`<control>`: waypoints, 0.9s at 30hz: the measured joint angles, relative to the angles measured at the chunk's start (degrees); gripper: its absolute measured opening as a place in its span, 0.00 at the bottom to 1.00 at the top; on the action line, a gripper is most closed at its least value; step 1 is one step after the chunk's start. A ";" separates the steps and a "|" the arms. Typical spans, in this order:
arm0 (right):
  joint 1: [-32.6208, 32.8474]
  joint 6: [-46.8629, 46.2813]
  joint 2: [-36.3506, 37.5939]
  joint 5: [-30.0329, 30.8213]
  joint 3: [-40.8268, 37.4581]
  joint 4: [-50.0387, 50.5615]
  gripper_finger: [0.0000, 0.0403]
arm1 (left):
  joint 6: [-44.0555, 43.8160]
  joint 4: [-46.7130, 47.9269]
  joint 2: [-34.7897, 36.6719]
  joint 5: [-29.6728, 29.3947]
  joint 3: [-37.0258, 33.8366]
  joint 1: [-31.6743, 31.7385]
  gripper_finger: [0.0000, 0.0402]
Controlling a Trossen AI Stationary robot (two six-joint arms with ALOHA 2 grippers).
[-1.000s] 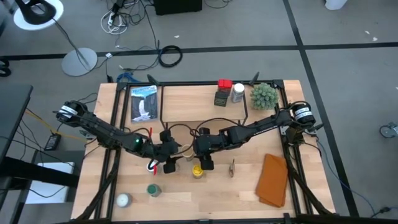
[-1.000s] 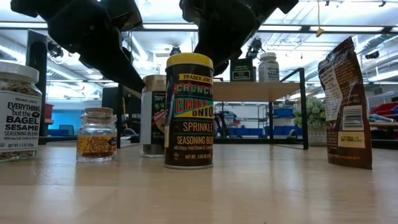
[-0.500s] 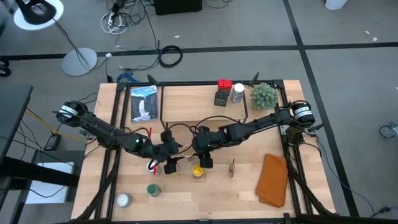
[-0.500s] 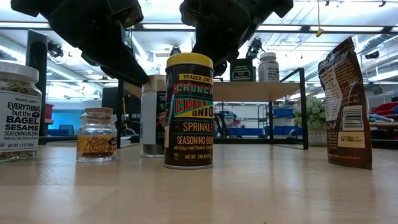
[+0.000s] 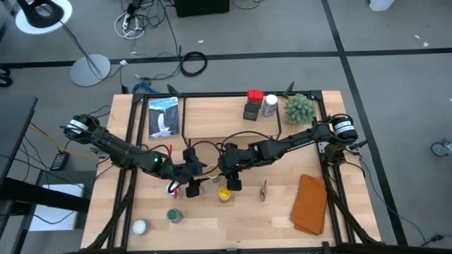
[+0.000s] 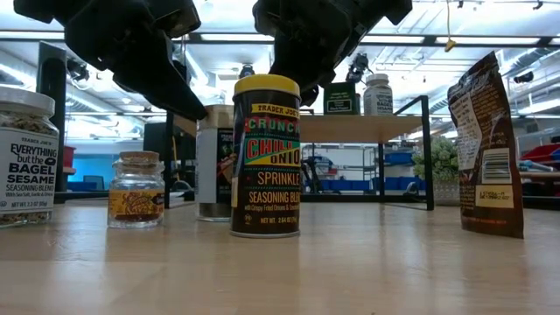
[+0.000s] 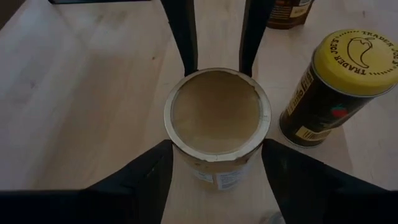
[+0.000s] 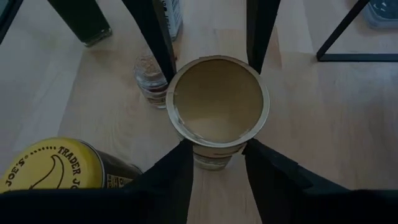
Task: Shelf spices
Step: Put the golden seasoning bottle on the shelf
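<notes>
- tan-lidded jar (image 7: 216, 118): upright on the table (image 5: 233, 226) in front of the shelf, between both grippers, just behind the yellow-lidded jar in the low view
- right gripper (image 8: 216, 146): centre of table, reaching down on the jar; fingers still closing at the jar's near edge
- left gripper (image 5: 192, 185): at the same jar from the other side; gripping or not, cannot tell
- yellow-lidded jar (image 5: 224, 194): upright, just beside the tan-lidded jar, not held
- small glass jar (image 6: 136, 188): on the table near them
- bagel seasoning jar (image 6: 26, 157): low view's left edge, on the table
- brown pouch (image 6: 486, 144): standing on the table, right of the yellow-lidded jar
- shelf (image 5: 212, 116): far side of table; red-lidded jar (image 5: 255, 95), dark tin (image 5: 252, 111) and white-capped jar (image 5: 270, 106) clustered at its right end
</notes>
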State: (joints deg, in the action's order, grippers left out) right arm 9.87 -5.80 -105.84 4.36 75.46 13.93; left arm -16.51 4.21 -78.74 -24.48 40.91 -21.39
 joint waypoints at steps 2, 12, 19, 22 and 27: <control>0.00 0.00 0.00 -0.02 0.00 -0.12 0.34 | 0.36 0.36 0.00 -0.04 0.20 0.00 0.62; 0.13 0.00 -0.02 -0.11 -0.03 0.28 0.33 | 4.29 3.64 0.01 -0.36 3.58 -0.02 0.62; 0.13 -0.09 -0.02 0.05 1.39 0.42 0.32 | 4.22 6.38 0.00 -0.56 4.09 -0.02 0.62; 0.11 -0.09 0.02 0.13 1.68 -0.36 0.32 | 4.15 7.23 0.00 -0.57 4.09 -0.02 0.62; 0.06 -0.07 0.07 0.37 1.78 -2.16 0.31 | 4.19 5.68 -0.02 -0.83 4.32 0.00 0.62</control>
State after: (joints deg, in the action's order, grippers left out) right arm 9.93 -5.87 -105.78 4.73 77.24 11.78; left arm -12.32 9.88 -78.76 -25.31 45.22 -21.39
